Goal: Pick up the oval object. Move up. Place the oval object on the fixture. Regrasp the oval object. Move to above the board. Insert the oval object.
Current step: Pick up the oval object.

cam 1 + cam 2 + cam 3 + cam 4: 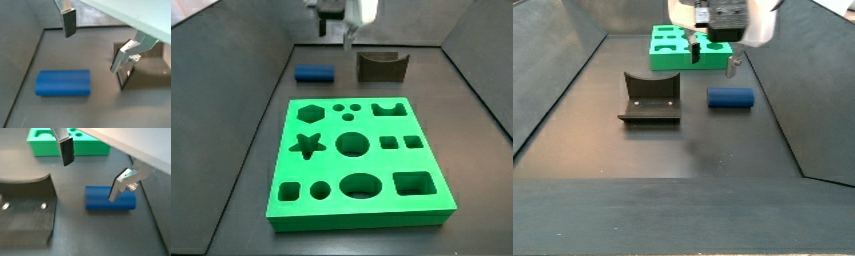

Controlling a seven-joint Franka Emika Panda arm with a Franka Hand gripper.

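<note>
The blue oval object (313, 74) lies on its side on the dark floor, left of the fixture (380, 65) in that side view. It also shows in a side view (730, 98) and in both wrist views (63, 82) (110, 198). The fixture is a dark block with a curved notch (651, 98) (23, 210). The green board (358, 160) (687, 50) (67, 148) lies flat with its shaped holes. My gripper (349, 30) (714, 55) (95, 42) (93, 170) hangs open and empty above the floor, beside the oval object and not around it.
Grey walls enclose the floor on the sides and at the back (251, 60). Bare dark floor lies between the fixture and the oval object (694, 110).
</note>
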